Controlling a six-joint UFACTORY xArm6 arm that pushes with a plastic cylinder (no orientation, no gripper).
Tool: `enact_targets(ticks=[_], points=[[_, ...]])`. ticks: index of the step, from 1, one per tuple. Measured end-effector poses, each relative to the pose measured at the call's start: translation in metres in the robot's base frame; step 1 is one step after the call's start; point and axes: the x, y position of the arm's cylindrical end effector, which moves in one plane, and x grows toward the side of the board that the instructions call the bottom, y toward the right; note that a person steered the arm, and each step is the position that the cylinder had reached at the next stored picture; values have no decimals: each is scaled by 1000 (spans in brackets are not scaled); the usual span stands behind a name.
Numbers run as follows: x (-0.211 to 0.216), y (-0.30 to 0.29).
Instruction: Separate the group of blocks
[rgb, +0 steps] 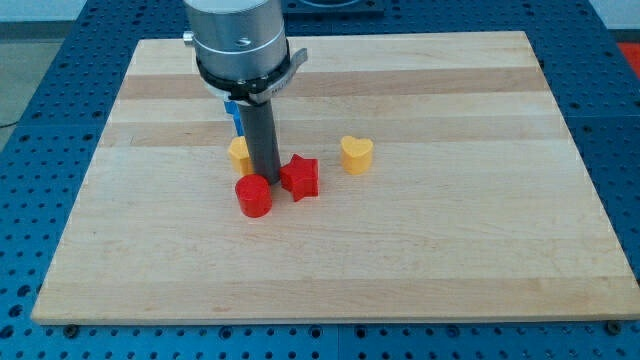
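Nearest, red cylinder (254, 195) touches my tip (270, 181) at its 7 o'clock, red star (300, 178) at 3, pincerless rod; light, rigid, probably slides easily if pushed low on a side

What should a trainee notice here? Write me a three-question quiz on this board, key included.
1. True or false: the yellow heart block touches the red star block.
2. Which block lies nearest the view's bottom? A) red cylinder block B) blue block C) yellow block
3. Fill in: my tip stands between the red cylinder block and the red ____ block.

Key: 1 false, a gap of wooden board separates them; 2 A; 3 star.
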Motion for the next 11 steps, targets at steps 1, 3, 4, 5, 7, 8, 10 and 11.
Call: enact_targets(ticks=[1,3,4,5,7,8,10,11], points=[[-22,7],[-55,-3],[-53,-22],[-34,-33],[-15,-58],[-12,-58],[-3,-58],[-2,-58]])
